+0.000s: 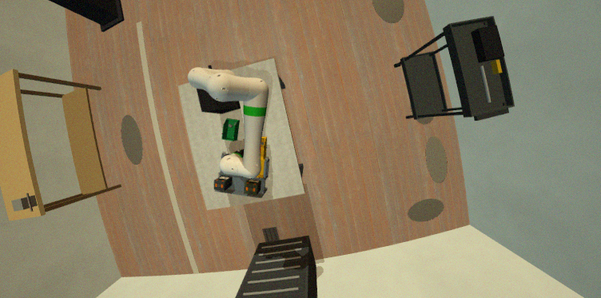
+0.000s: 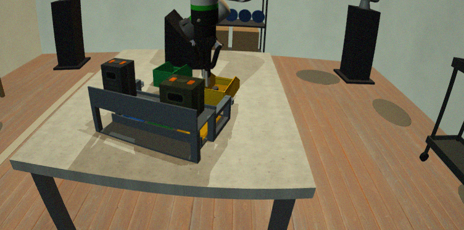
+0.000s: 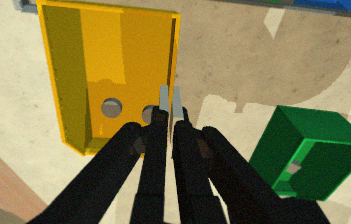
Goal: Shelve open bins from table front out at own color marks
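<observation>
I am working on the placing of the yellow bin [image 1: 264,144] [image 2: 219,100] [image 3: 106,60], as I judge it. My claw [image 2: 205,77] [image 3: 168,97] is closing on the thin side wall of this bin, one finger inside and one outside, so it is gripping the bin. In the exterior view the bin is sitting at the far side of the grey shelf [image 1: 240,190] [image 2: 142,105] [image 3: 256,4], toward its right end, and two round parts are showing inside in the wrist view. Its exact height over the bench [image 1: 197,136] [image 2: 260,147] [image 3: 6,75], if there is any, I cannot tell.

The green bin [image 1: 230,129] [image 2: 162,77] [image 3: 296,125] is standing on the bench to the left, with a small part in it; its turn is still waiting.

For the next move, I am thinking to bring the yellow bin level over the front lip, to centre it at the yellow mark, and to slide its rear end under the board before letting go. With only one wall in the grip, the bin may be tilting or catching the lip.
</observation>
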Controlling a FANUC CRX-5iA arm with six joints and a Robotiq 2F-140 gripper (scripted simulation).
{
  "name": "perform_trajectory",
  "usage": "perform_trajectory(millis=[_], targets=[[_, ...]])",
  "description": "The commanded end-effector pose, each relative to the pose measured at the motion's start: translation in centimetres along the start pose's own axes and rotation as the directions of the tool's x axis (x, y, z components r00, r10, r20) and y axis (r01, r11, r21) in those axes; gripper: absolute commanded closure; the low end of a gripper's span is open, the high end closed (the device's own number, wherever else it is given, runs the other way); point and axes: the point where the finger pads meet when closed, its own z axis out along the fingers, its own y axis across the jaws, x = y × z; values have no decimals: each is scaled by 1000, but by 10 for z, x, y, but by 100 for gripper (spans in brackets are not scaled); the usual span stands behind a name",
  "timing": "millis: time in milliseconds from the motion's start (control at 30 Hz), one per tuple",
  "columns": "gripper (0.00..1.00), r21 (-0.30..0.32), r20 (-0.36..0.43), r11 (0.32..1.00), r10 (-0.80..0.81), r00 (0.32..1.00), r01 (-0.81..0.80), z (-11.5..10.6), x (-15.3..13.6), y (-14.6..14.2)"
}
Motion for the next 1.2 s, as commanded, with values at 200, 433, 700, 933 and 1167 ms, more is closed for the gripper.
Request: perform_trajectory(millis=[200, 433, 700, 933, 1167], targets=[[100, 0, 0, 1000, 0, 1000, 0, 0, 2, 0], [100, 0, 0, 1000, 0, 1000, 0, -1, 6, 0], [100, 0, 0, 1000, 0, 1000, 0, -1, 10, 0], [100, 0, 0, 1000, 0, 1000, 0, -2, 15, 0], [100, 0, 0, 1000, 0, 1000, 0, -2, 20, 0]])
